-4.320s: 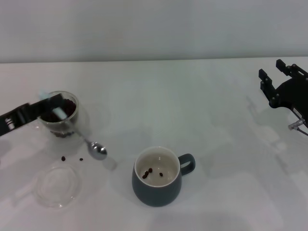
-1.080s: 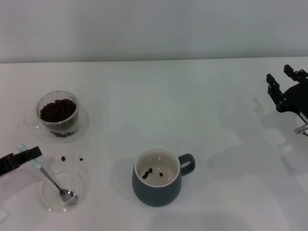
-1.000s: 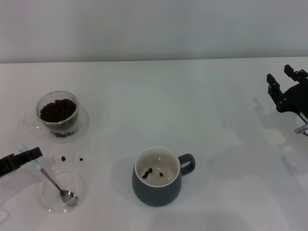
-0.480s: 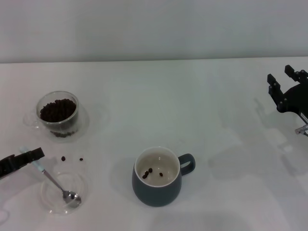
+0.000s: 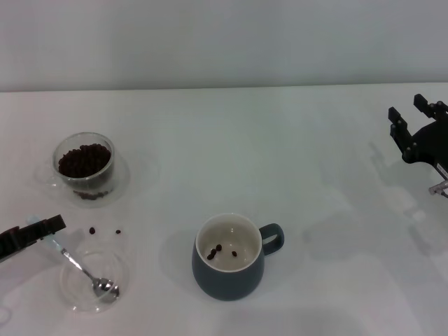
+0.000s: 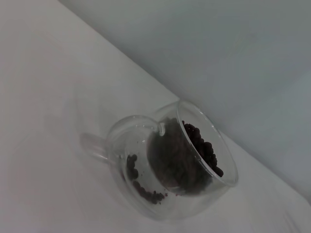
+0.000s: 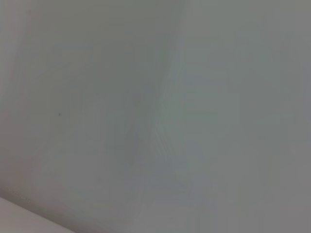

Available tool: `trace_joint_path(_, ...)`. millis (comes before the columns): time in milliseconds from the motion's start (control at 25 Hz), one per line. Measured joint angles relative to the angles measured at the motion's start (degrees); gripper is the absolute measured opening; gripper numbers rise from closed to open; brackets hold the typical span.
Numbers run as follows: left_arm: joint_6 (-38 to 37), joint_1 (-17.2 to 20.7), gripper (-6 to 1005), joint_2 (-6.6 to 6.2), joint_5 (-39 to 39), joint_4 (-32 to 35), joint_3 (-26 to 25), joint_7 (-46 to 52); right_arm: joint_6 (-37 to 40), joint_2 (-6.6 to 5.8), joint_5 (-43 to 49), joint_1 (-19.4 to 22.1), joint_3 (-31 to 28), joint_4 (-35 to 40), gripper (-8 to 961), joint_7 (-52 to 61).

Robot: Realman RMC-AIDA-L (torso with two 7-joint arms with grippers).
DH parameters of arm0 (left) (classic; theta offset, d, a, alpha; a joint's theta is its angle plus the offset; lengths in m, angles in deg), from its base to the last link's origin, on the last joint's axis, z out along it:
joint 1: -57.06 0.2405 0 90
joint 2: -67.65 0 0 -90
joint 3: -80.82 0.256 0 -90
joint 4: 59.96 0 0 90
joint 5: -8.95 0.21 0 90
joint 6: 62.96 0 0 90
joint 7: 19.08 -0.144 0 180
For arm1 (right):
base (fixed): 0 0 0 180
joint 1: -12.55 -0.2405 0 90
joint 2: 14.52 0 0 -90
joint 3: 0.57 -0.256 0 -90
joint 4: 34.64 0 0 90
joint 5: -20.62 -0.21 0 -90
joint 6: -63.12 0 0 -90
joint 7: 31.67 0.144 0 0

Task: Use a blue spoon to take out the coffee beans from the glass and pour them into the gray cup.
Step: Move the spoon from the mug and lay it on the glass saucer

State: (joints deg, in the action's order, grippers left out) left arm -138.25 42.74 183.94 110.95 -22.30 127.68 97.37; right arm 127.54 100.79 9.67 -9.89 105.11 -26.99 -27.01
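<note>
The glass [image 5: 85, 164] holds a heap of coffee beans [image 5: 84, 159] at the left of the table; the left wrist view shows the glass [image 6: 146, 194] and its coffee beans [image 6: 197, 145] from close by. The gray cup [image 5: 229, 276] stands near the front middle with three beans [image 5: 220, 250] inside. My left gripper [image 5: 36, 229] is at the left edge, opening around the pale handle of the blue spoon [image 5: 75, 264]. The spoon's metal bowl rests in a flat clear dish [image 5: 73, 301]. My right gripper [image 5: 411, 113] hangs open at the far right.
Two loose beans [image 5: 92, 229] lie on the table between the glass and the dish. The table's back edge meets a plain wall. The right wrist view shows only a blank pale surface.
The left gripper has carried the spoon from beside the glass down to the dish. In the last second the spoon's bowl slid slightly rightwards in the dish. The right arm holds still.
</note>
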Motion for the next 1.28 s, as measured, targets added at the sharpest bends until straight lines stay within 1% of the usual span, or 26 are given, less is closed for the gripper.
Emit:
trace_joint_path(40,0.0,0.0,246,0.00,0.0,0.0,0.0,0.0,0.0,0.00,0.0,0.0,0.0,0.0,464,0.0)
trace_joint_path(400,-0.1,0.0,434,-0.01,-0.3,-0.1,0.1,0.0,0.0,0.00,0.0,0.0,0.0,0.0,464,0.0)
trace_joint_path(600,-0.2,-0.1,499,-0.01,-0.4,0.0,0.0,0.0,0.0,0.00,0.0,0.1,0.0,0.0,464,0.0)
trace_joint_path(840,-1.0,0.0,552,-0.01,-0.8,0.0,-0.1,0.1,0.0,0.00,0.0,0.1,0.0,-0.1,464,0.0)
trace_joint_path(1280,-2.3,0.9,559,-0.09,-1.2,0.1,-1.6,0.7,0.0,0.00,0.0,0.2,-0.1,-0.1,464,0.0)
